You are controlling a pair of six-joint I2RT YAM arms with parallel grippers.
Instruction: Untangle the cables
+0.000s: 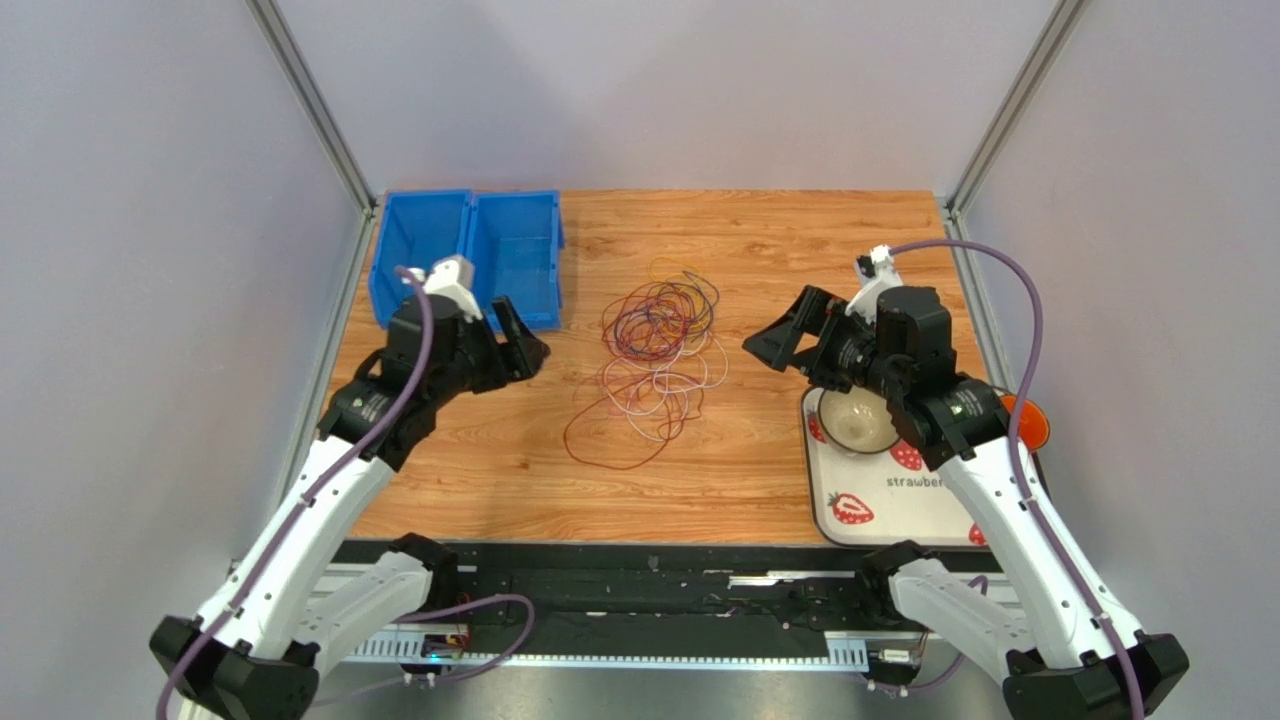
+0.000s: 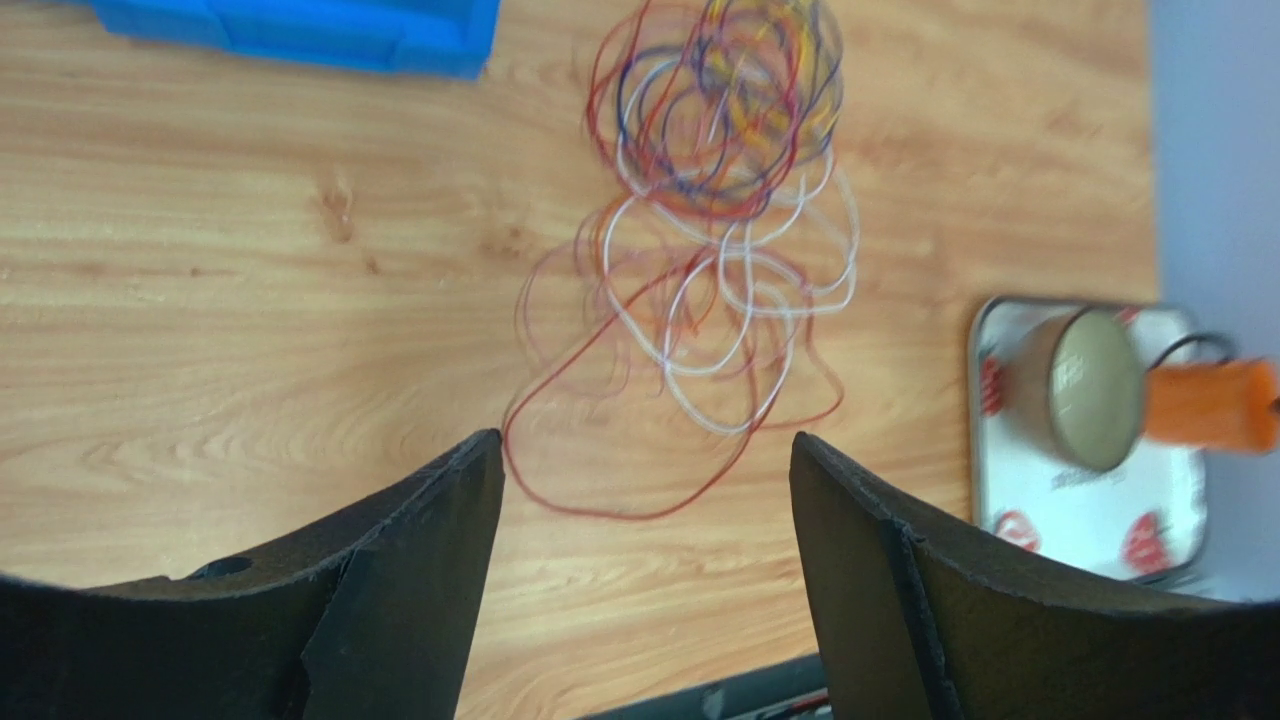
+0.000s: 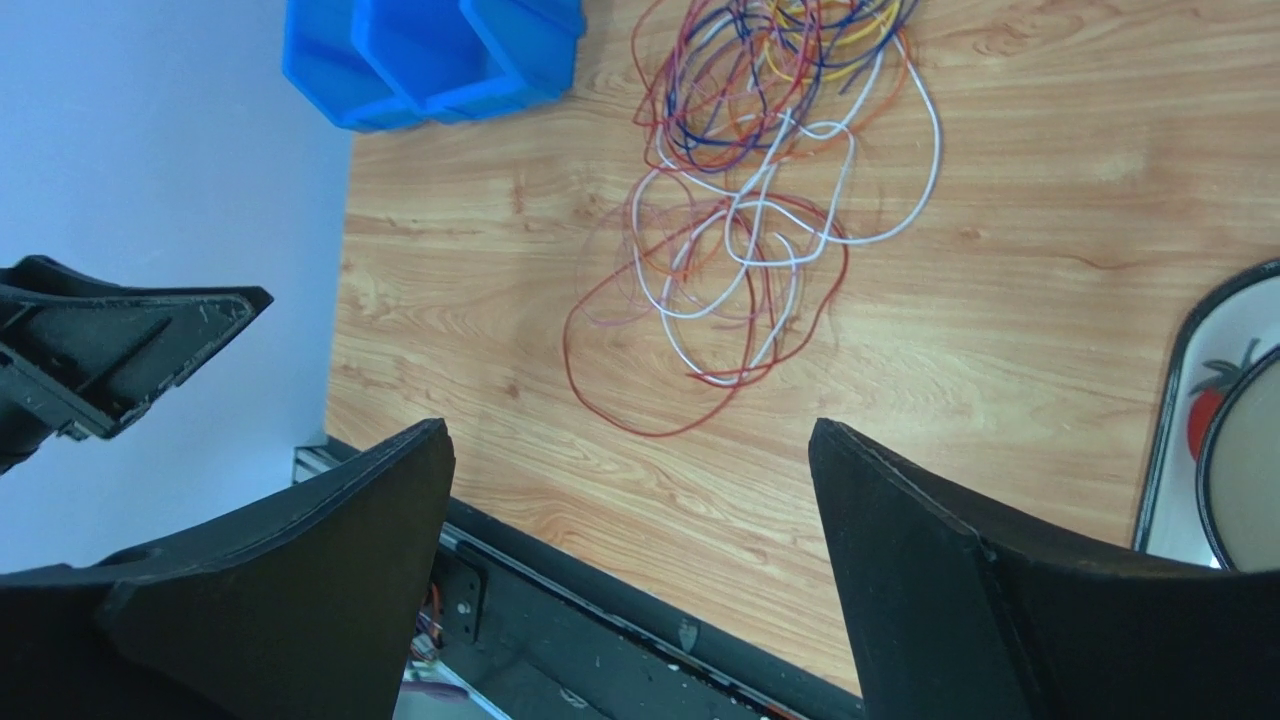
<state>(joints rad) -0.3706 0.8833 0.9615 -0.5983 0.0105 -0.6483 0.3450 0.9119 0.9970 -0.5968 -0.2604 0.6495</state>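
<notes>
Wood-grain worktop (image 1: 781, 465) carries the cables (image 1: 657, 357) near its middle, between my two arms. They form a loose heap of thin loops. Red, purple, yellow and dark strands are packed together at the far end, while white and red loops spread towards me, and one wide red loop lies nearest the front edge. My left pincer (image 1: 526, 342) hangs just left of the heap, its jaws wide apart with nothing between them. In the left wrist view that wide red loop shows through the gap between my fingers (image 2: 436, 555), lying on the wood apart from them. My right pincer (image 1: 777, 333) hangs to the right of the heap, jaws likewise spread and empty, pointing towards the cables. Under my right arm a white tray (image 1: 872, 518) with printed strawberries sits at the right side of the worktop. I can read "strawber" on it, and my arm hides the rest of the word. A pale bowl (image 1: 857, 420) stands on the tray, and an orange object (image 1: 1034, 420) shows at the tray's right side; I cannot tell what it is. A blue bin (image 1: 466, 248) with two compartments sits at the far left corner.
</notes>
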